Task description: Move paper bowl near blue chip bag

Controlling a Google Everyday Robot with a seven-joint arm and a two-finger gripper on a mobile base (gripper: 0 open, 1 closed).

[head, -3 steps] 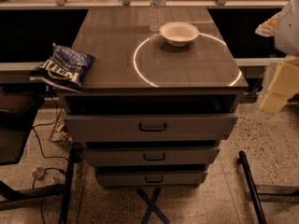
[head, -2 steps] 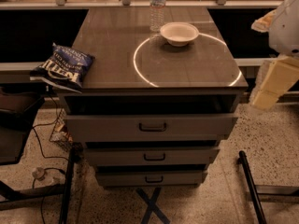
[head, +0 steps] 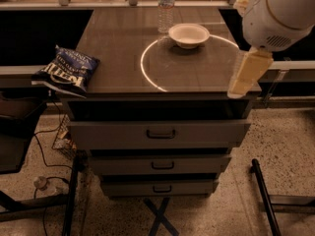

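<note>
The blue chip bag (head: 66,70) overhangs the surface's (head: 118,43) edge, far left of the hand (head: 244,77). A water bottle (head: 166,6) stands just beside the paper bowl (head: 189,35), both left of and beyond the hand. The hand is open.

High front view, angled down, hand (head: 244,75) right

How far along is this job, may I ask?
Nothing done: the paper bowl sits at the back by the water bottle, far from the blue chip bag at the left edge. The gripper hangs at the right edge, off the bowl. Left: grasp, carry.
</note>
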